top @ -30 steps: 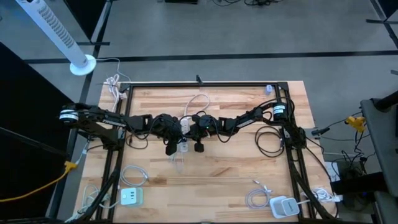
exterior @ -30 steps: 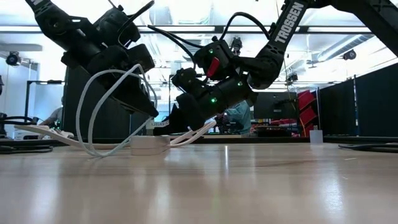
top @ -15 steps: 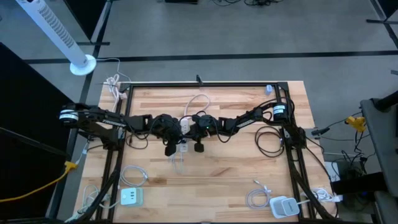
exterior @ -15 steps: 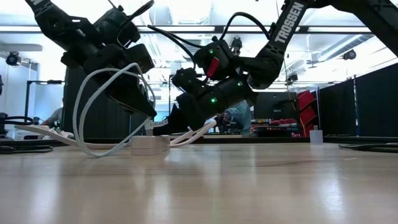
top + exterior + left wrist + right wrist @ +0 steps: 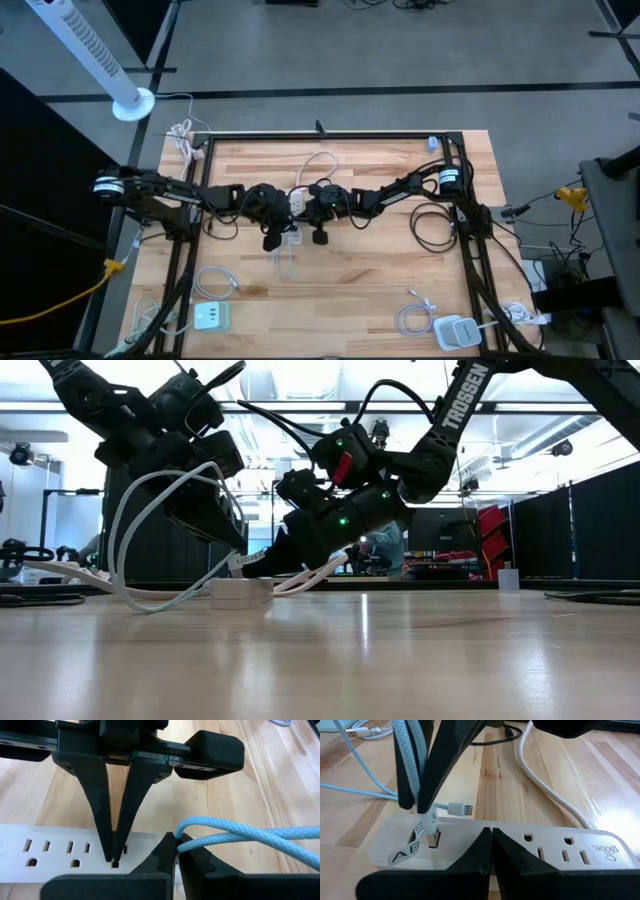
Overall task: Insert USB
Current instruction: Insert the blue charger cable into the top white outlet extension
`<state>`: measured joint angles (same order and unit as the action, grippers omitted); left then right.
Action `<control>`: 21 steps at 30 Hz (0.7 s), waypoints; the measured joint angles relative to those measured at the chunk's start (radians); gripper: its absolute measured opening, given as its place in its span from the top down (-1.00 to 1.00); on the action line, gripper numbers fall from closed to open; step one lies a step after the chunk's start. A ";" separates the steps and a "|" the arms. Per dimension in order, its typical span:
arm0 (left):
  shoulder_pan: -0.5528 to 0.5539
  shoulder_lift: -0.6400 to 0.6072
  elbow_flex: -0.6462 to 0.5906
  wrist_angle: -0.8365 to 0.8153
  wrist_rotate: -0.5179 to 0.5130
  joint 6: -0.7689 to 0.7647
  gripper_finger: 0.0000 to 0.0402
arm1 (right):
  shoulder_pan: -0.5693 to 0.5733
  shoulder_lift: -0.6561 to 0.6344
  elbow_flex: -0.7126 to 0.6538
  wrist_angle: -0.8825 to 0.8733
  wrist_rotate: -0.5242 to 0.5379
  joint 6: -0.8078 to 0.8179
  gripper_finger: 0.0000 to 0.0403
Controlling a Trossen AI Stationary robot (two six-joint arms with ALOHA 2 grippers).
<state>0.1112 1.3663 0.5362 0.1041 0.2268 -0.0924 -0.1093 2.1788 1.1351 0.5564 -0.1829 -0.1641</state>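
A white power strip (image 5: 296, 203) lies flat on the wooden table, at its middle. My left gripper (image 5: 175, 847) is shut on a light blue braided cable (image 5: 235, 832). The cable's USB plug (image 5: 433, 838), with a white lettered tag (image 5: 412, 847), stands at a port near the strip's end. Whether the plug is inside the port, I cannot tell. My right gripper (image 5: 491, 837) is shut, with its fingertips on the strip's top face. In the low view both grippers meet over the strip (image 5: 240, 594). My left gripper pinches the braided cable close behind its plug (image 5: 183, 840) between its two fingers, slanting down from the table's left. The plug points down below the fingertips (image 5: 422, 805) at the strip's end. The rest of the cable hangs in a slack loop (image 5: 135, 560). My right gripper presses its shut fingertips (image 5: 114, 855) down on the strip's top face, beside the sockets. The fingers slant down from the table's right. The strip stays flat on the table.
A loose white cable with a small plug (image 5: 462, 809) lies beyond the strip. White chargers with coiled cables sit at the front left (image 5: 210, 317) and front right (image 5: 452, 330). A black cable coil (image 5: 435, 225) lies at the right.
The slack cable loop under my left gripper has swung a little wider and higher in the low view. Both grippers stay shut and in place at the strip.
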 joint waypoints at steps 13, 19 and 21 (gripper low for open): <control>0.000 -0.006 0.000 -0.003 0.000 0.006 1.00 | 0.000 0.000 0.000 0.000 0.000 0.009 1.00; 0.000 0.001 0.000 0.000 0.000 0.013 1.00 | 0.000 0.000 0.000 0.000 0.000 0.008 1.00; 0.000 0.008 0.000 0.000 0.000 0.013 1.00 | 0.000 0.000 0.000 0.000 0.000 0.008 1.00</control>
<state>0.1112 1.3744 0.5362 0.1042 0.2268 -0.0794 -0.1093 2.1788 1.1351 0.5568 -0.1829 -0.1566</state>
